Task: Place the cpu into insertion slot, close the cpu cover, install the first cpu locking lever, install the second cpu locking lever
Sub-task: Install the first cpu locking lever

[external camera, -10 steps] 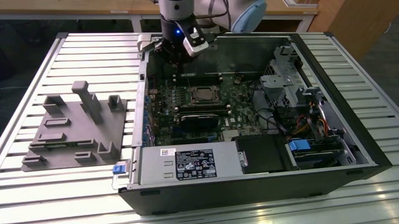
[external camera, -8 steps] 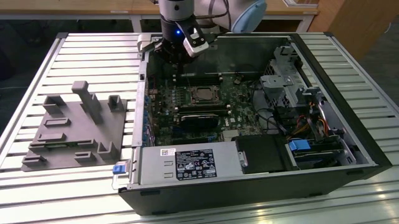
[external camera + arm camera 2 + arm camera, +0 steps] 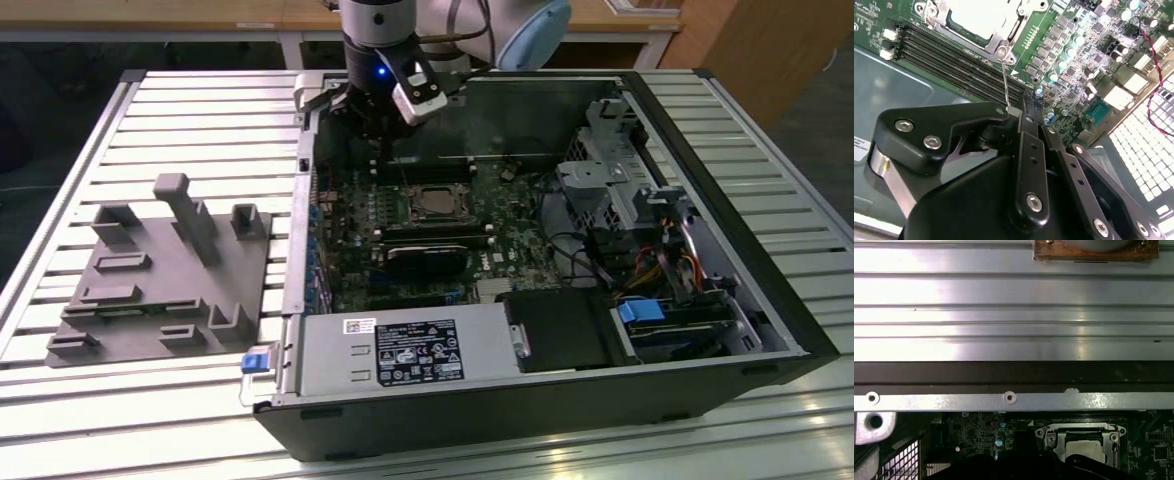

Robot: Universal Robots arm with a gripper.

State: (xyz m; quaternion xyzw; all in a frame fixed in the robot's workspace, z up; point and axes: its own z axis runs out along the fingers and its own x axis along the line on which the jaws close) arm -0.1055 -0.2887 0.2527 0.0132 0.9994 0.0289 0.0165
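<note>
Second wrist view is showing us the claw (image 3: pixel 1013 111) with its fingertips drawn together on the free end of a thin wire locking lever (image 3: pixel 1005 80). We are judging it as clamped on that lever, since the wire is running straight into the tips with no gap that we are able to make out. The lever's long axis is reaching from the claw to its pivot at a corner of the socket (image 3: pixel 1021 20), so the socket is lying directly along the lever from the claw, past the bank of dark memory slots (image 3: pixel 949 65) that the wire is crossing. Inside that socket the cpu (image 3: pixel 979 17) is already lying flat, its silvery top showing through the window of the cpu cover (image 3: pixel 994 42), which is looking shut down around it. In the exterior view we are finding the claw hanging inside the open computer case (image 3: pixel 534 425), just off the socket's far edge and above the motherboard (image 3: pixel 514 200), while the grey fixture (image 3: pixel 160 270) is resting on the slatted counter (image 3: pixel 107 420), well apart from the socket toward the exterior view's left. We are counting one claw, one cpu, one cover and one raised lever; whether a second lever is sitting beside the socket we are not able to tell.
</note>
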